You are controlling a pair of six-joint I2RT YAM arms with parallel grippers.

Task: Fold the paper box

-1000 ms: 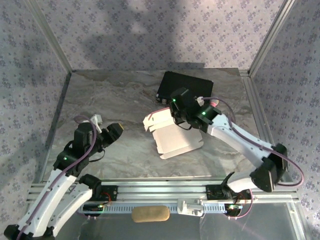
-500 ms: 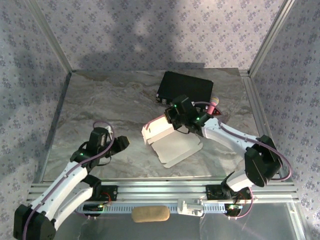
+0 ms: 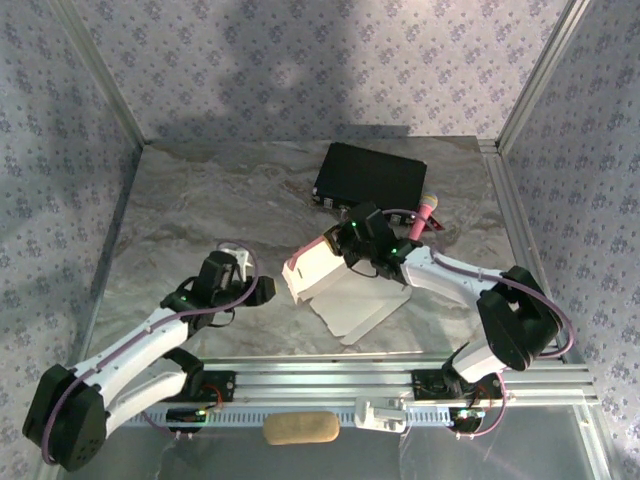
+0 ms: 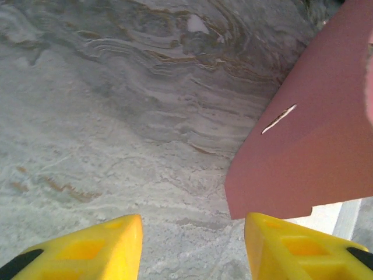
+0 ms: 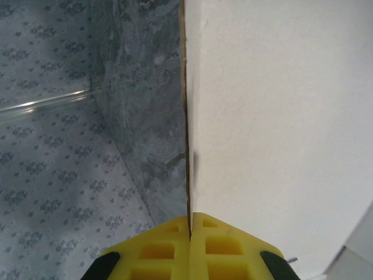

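Paper box point(image 3: 352, 298): a die-cut card sheet, pale inside being shown upward, salmon-pink outside point(image 4: 309, 146) being shown to the left wrist camera. It is being kept near the centre of the marble table point(image 3: 200, 200), with the black case point(image 3: 372, 177) at its 12 o'clock and the pink microphone point(image 3: 423, 215) at 2 o'clock. Its long axis is being laid roughly 10 to 4 o'clock, with the 10 o'clock flap being raised off the table. That flap's edge point(image 5: 280, 116) is being pinched by the fully closed right gripper point(image 5: 190, 224). The left gripper point(image 4: 192, 245) is being held at 9 o'clock of the box, jaws parted, nothing being gripped.
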